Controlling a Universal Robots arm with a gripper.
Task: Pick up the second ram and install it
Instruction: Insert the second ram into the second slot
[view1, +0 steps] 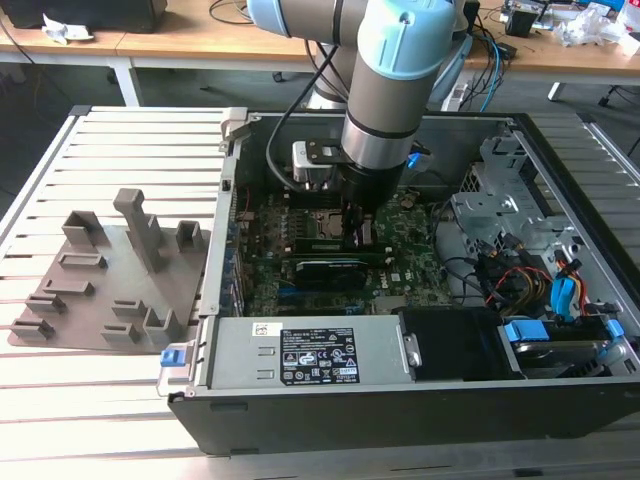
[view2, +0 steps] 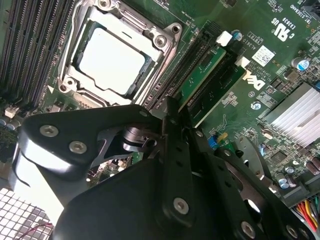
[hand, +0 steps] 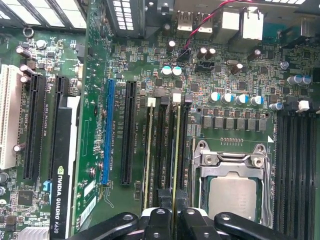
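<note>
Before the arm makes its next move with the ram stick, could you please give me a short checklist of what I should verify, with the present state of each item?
1. Grip: in the first wrist view the gripper is closed on the second ram from both sides: ok.
2. Alignment: the stick runs along its memory slot beside the CPU socket: ok.
3. Seating: whether the stick is pressed fully down: cannot tell.
4. White end latch locked: cannot tell.
5. Clearance: the graphics card lies apart from the gripper: ok.
</note>
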